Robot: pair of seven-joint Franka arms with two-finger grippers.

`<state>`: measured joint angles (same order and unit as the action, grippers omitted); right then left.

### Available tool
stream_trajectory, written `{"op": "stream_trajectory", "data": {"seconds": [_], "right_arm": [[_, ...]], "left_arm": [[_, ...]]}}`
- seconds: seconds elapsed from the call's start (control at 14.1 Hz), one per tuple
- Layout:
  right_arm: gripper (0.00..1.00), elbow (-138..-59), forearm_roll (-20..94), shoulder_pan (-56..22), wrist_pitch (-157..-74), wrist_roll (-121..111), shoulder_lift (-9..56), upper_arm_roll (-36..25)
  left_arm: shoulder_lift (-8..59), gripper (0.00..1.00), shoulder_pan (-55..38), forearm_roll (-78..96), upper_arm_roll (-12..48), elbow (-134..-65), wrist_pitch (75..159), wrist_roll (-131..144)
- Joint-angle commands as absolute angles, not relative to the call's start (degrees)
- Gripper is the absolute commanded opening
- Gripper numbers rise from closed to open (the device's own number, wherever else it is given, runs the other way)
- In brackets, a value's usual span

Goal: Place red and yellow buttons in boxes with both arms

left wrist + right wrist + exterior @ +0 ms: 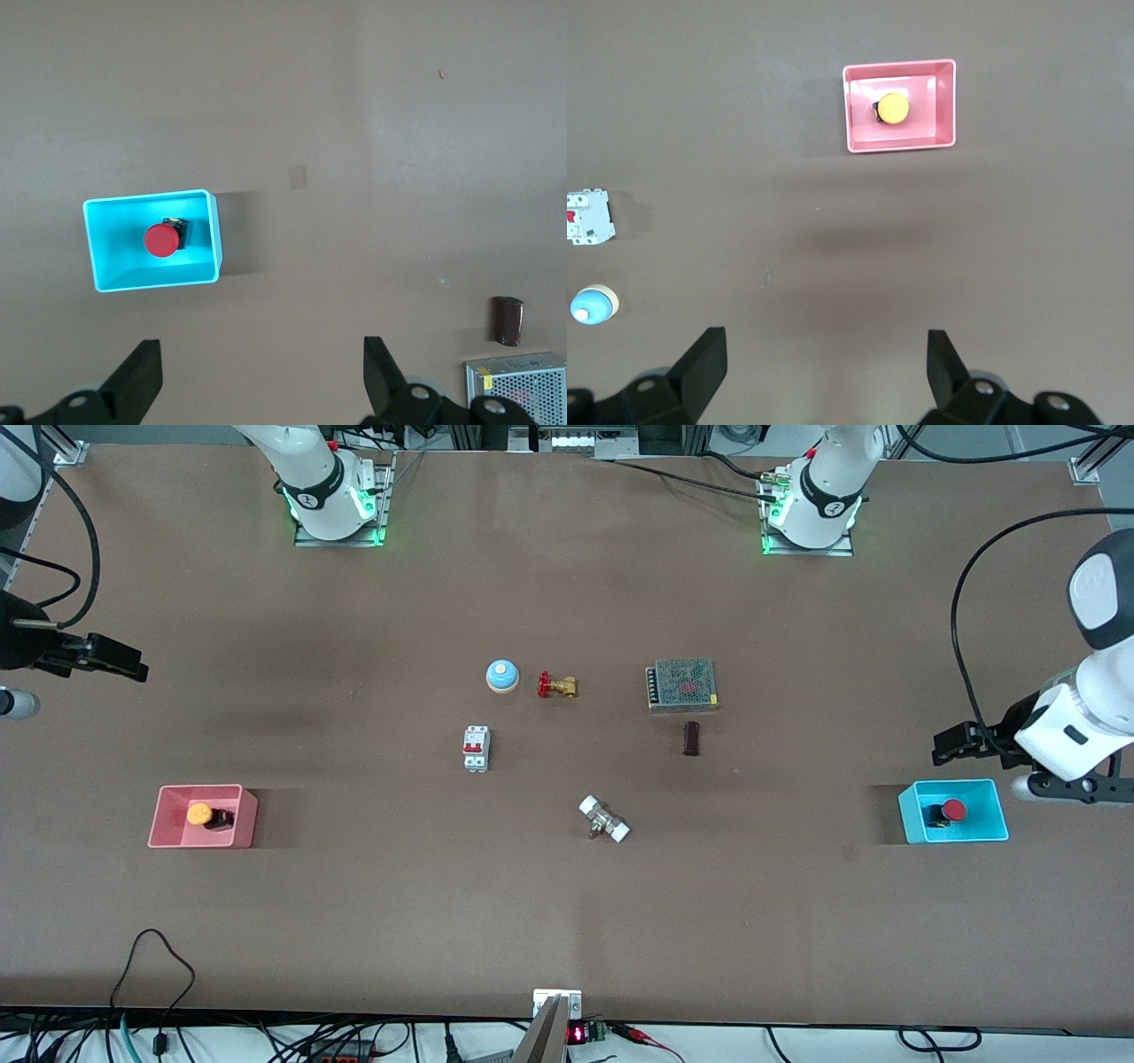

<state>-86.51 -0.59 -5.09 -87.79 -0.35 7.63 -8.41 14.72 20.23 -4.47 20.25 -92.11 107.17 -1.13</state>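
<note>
The yellow button lies in the pink box toward the right arm's end of the table. The red button lies in the cyan box toward the left arm's end. My right gripper is open and empty, up in the air over bare table beside the pink box. My left gripper is open and empty, up over the table next to the cyan box. The right wrist view shows the pink box with the yellow button. The left wrist view shows the cyan box with the red button.
At mid-table stand a blue bell, a brass valve, a white circuit breaker, a grey power supply, a small dark block and a white pipe fitting.
</note>
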Motion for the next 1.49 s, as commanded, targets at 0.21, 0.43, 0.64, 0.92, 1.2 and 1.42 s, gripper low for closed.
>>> {"op": "stream_trajectory", "data": {"seconds": [0.21,0.43,0.64,0.92,1.2,1.42], "right_arm": [[1.0,-88.1,0.0,-5.5,-87.5,-0.4,3.6,-9.1],[1.0,-88.1,0.0,-5.5,-87.3,-0.7,3.6,-8.9],[1.0,-88.1,0.0,-5.7,-87.3,0.2,3.3,-8.8],[1.0,-88.1,-0.1,-5.7,-87.3,-0.4,3.3,-8.8],[1.0,-88.2,-0.1,-5.7,-87.3,-0.4,2.7,-8.9],[1.0,-88.2,-0.2,-5.7,-87.3,-0.4,2.7,-8.9]], "left_arm": [[8.7,1.0,18.7,-3.0,19.5,-94.2,105.0,-1.1],[5.0,1.0,11.3,-1.3,10.7,-95.9,104.5,-1.6],[1.9,1.0,6.6,0.5,5.5,-97.5,103.5,-1.8],[-0.3,1.0,7.0,1.1,5.3,-97.4,99.9,-2.5],[-3.2,1.0,2.0,1.2,-0.3,-97.6,97.0,-2.8],[-3.2,1.0,2.1,1.2,-0.3,-97.6,96.7,-3.2]]}}
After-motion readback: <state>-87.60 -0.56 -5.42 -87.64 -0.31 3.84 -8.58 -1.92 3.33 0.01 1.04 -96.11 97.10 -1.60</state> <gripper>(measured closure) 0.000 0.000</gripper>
